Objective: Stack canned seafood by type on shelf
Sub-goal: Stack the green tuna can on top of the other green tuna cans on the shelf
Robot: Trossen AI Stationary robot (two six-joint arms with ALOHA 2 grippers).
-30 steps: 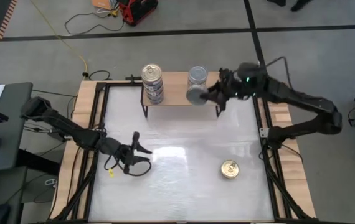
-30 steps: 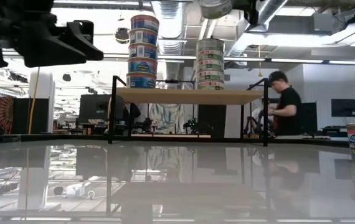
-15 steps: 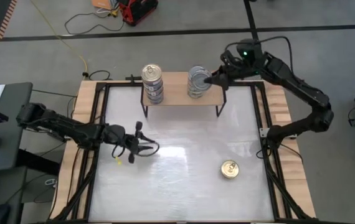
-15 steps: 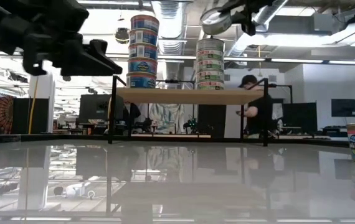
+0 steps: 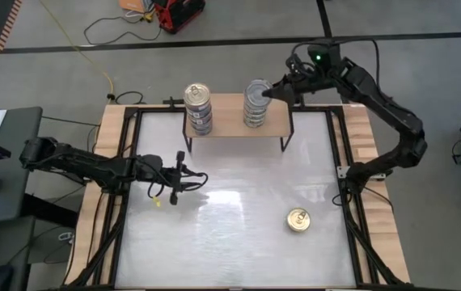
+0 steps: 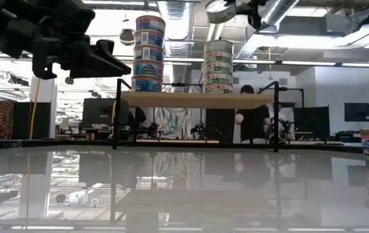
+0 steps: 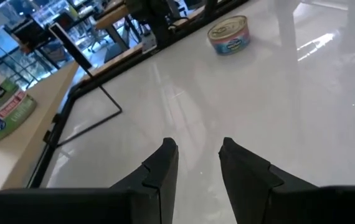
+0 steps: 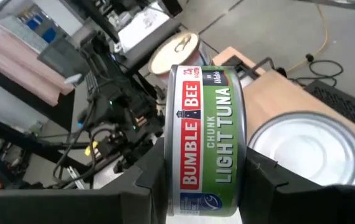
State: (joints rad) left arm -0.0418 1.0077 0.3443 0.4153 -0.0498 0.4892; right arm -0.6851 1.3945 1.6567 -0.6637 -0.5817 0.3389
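High view: your right gripper (image 5: 272, 90) hangs at the shelf's (image 5: 230, 121) right end, just beside the silver stack (image 5: 255, 103).

Right wrist view: its fingers clamp a green tuna can (image 8: 207, 140) tipped on edge, the stack's top to its right in view.

Left wrist view: your left gripper (image 7: 197, 163) hangs empty, fingers slightly parted.

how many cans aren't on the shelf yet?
2. One green-label can is held in the right gripper above the shelf, by the silver-topped stack. One gold-topped can sits on the white table, right side.

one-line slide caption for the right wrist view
Right gripper holds a green-labelled tuna can above the silver-topped stack on the shelf.
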